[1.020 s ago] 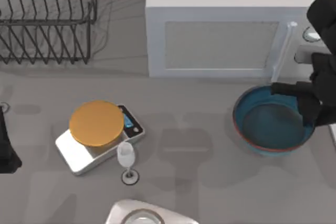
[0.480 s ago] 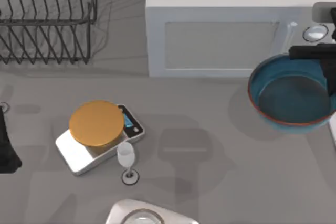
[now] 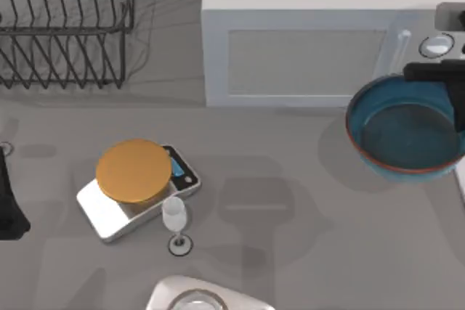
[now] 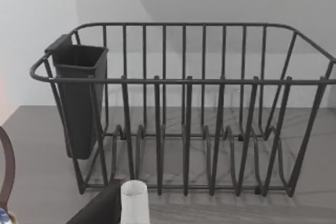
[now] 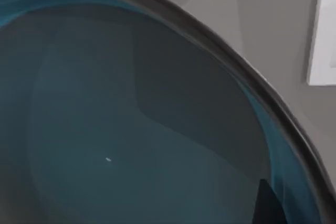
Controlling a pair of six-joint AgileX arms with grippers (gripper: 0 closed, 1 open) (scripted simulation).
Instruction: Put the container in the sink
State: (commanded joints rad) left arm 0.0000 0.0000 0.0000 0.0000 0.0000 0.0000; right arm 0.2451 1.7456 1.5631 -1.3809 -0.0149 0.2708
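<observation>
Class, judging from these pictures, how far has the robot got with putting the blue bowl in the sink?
Done: the right hand grips the deep blue glazed bowl by its rim, raised, judging by its shadow lying offset on the grey table. In hand: carrying it at the table's right side. Left: reaching the sink, lowering, releasing. The left arm is parked at the left edge.

A grey countertop (image 3: 290, 201) spread under soft, even light. A white cabinet-like block (image 3: 305, 34) stood along the back, and a pale wall (image 4: 31, 35) rose behind.
</observation>
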